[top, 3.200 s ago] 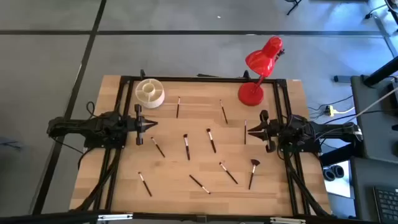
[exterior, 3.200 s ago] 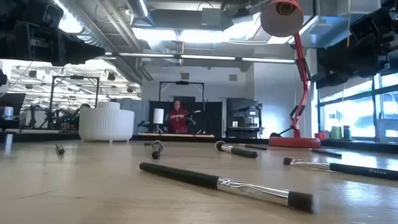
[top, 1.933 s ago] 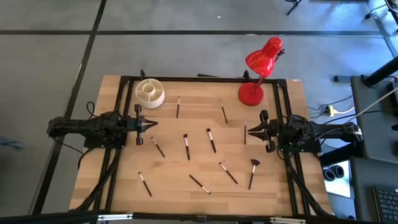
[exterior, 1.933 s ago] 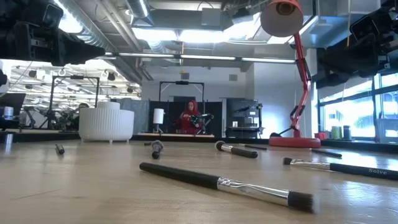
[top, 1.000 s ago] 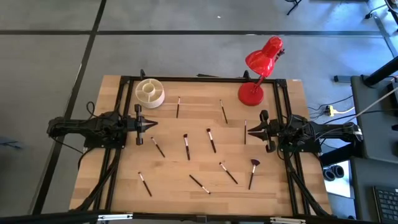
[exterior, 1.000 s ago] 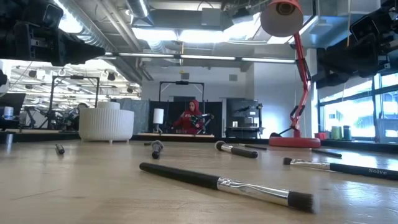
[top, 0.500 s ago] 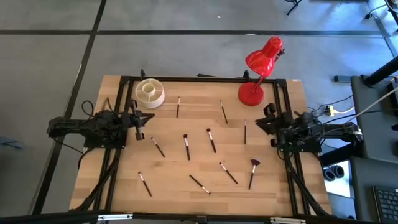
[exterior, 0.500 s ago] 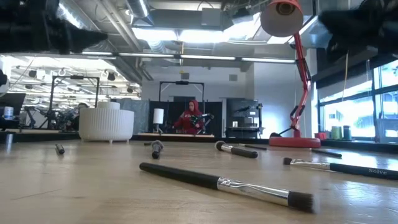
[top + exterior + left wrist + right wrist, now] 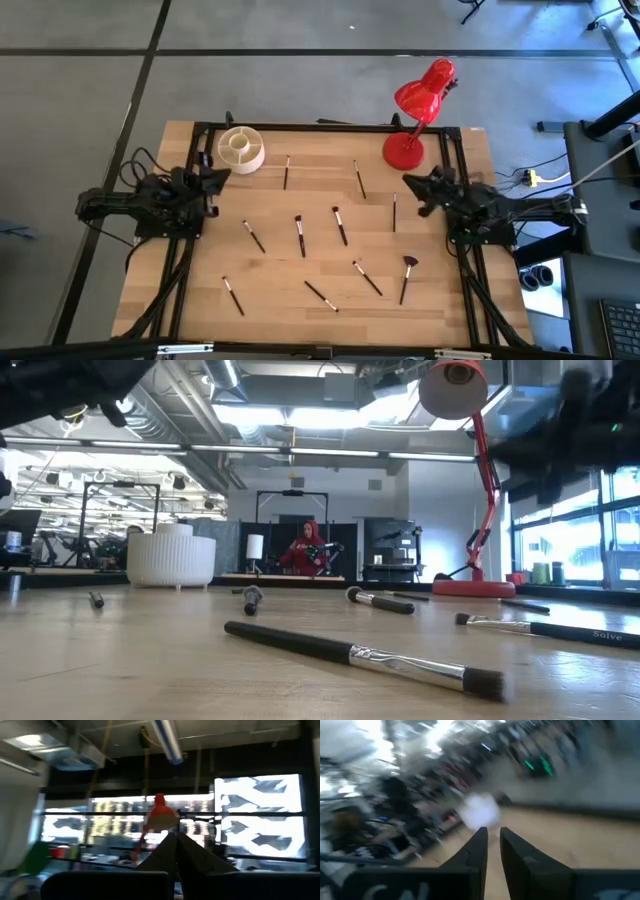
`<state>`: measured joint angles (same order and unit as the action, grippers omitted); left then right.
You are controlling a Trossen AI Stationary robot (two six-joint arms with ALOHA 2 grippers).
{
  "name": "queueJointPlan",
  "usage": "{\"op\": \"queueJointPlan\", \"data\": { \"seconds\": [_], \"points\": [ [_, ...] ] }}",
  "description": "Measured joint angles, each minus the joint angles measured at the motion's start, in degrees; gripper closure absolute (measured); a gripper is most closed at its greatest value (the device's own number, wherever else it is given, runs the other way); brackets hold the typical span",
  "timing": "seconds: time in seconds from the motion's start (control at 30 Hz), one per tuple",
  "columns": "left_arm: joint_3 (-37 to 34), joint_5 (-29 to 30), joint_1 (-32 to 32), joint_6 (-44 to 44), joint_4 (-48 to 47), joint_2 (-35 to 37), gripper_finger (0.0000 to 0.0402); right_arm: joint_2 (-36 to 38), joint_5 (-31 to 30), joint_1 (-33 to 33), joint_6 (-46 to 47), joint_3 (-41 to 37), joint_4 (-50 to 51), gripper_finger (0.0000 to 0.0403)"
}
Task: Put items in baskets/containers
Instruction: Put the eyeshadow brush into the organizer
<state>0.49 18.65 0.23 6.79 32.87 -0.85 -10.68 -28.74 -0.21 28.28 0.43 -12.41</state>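
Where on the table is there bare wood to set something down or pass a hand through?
Bare wood lies along the near left corner of the table, outside the brush at lower left, and beside the cup toward the left hand. The middle is crowded with scattered brushes, and the lamp base fills the far right.

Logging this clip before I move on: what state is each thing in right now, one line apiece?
cup: upright at the table's back left, no brush in it.
brushes: all lying flat, scattered over the table, none held.
fan brush: flat near the front right.
lamp: standing at the back right.
left hand: shut, empty, near the cup.
right hand: slightly parted, empty, in front of the lamp's base.
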Motion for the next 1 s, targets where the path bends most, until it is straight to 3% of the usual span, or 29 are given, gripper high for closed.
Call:
{"op": "queueJointPlan", "data": {
  "seconds": [0.17, 0.27, 0.43, 0.57, 0.73, 1.0],
  "points": [
    [0.0, 21.16, 0.0, 4.19, -4.17, -0.06, 0.0399, -6.53, -2.22, -1.14, 14.36, 0.0, 3.42, 0.0351],
    [0.0, 27.03, 0.0, 3.63, -10.0, -0.06, 0.0396, -10.68, -0.49, -2.26, 19.76, 1.71, 7.88, 0.0351],
    [0.0, 23.53, 0.08, -2.39, -16.09, -1.19, 0.0395, -18.25, -0.11, -4.52, 26.51, 8.17, 21.97, 0.0351],
    [0.0, 23.9, 2.33, 2.95, -7.19, -4.29, 0.0397, -25.01, 1.94, -5.76, 29.18, 13.05, 29.21, 0.0351],
    [0.0, 16.13, 6.17, 3.37, -5.97, -9.78, 0.0394, -33.3, 8.71, -5.9, 29.54, 17.4, 31.98, 0.0351],
    [0.0, 11.23, 13.05, -4.75, -2.93, -24.06, 0.0393, -43.78, 10.32, -6.79, 23.13, 22.13, 31.93, 0.0351]
  ]
}}
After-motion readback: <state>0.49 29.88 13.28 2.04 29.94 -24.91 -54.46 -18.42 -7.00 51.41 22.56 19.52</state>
